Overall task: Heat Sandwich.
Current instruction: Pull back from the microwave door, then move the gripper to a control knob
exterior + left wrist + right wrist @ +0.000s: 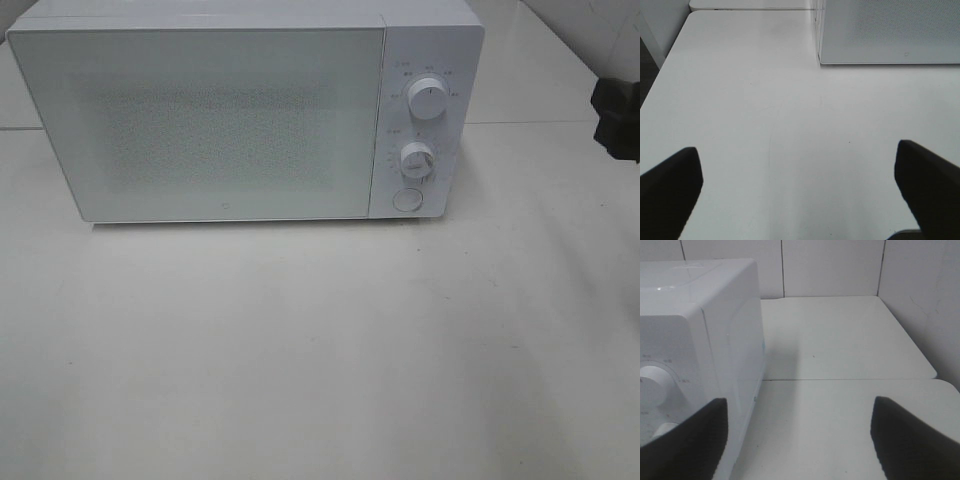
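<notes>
Now: left gripper (796, 147) wide open, holding nothing, table (765, 100) between the jaws, microwave (890, 30) ahead (door (200, 120) shut); right gripper (800, 400) open, empty, microwave flank beside one finger.

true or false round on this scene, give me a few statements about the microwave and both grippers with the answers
1. The microwave has its door shut. True.
2. A sandwich lies in front of the microwave. False: no sandwich shows in any view.
3. The left gripper is open and holds nothing. True.
4. The right gripper is shut on a plate. False: it is open and empty, beside the microwave's control end.
5. The microwave's panel has two dials above a round button. True.
</notes>
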Motion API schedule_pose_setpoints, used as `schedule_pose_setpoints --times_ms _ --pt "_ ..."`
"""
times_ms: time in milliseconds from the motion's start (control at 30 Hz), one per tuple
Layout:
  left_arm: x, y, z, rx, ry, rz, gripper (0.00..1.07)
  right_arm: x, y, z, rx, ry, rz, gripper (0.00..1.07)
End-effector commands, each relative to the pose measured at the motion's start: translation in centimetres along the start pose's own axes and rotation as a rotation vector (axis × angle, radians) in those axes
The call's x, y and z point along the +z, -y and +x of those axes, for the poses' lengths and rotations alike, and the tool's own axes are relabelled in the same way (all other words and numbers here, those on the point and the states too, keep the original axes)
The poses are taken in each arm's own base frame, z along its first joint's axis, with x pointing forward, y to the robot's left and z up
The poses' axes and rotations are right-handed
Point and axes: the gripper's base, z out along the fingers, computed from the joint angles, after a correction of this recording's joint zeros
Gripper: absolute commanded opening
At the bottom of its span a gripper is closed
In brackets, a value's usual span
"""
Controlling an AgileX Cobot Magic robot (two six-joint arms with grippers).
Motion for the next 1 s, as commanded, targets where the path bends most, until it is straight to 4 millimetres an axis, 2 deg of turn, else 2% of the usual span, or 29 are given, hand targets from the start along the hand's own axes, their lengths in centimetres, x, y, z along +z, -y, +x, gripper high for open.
schedule_pose_setpoints --times_ms 33,267,500,700,1000 --pt "-0.3 0.1 0.1 -0.009 0.035 0.005 1.0 -0.2 0.4 0.7 0.009 0.026 0.047 0.76" --pt "-0.3 0.1 0.1 -0.009 0.035 0.005 1.0 -0.8 -0.7 1.4 -0.046 0.045 0.072 0.76" --pt "-0.3 0.1 0.1 -0.009 0.035 0.005 1.0 -1.4 -3.1 1.7 -0.081 0.04 0.016 0.76" --pt "-0.3 0.1 0.1 -0.009 0.035 0.005 1.0 -1.0 -3.8 2.7 -0.08 0.011 0.042 0.76" --pt "-0.3 0.1 0.1 -0.009 0.035 0.005 1.0 -0.4 -6.8 4.4 -0.107 0.001 0.001 0.76"
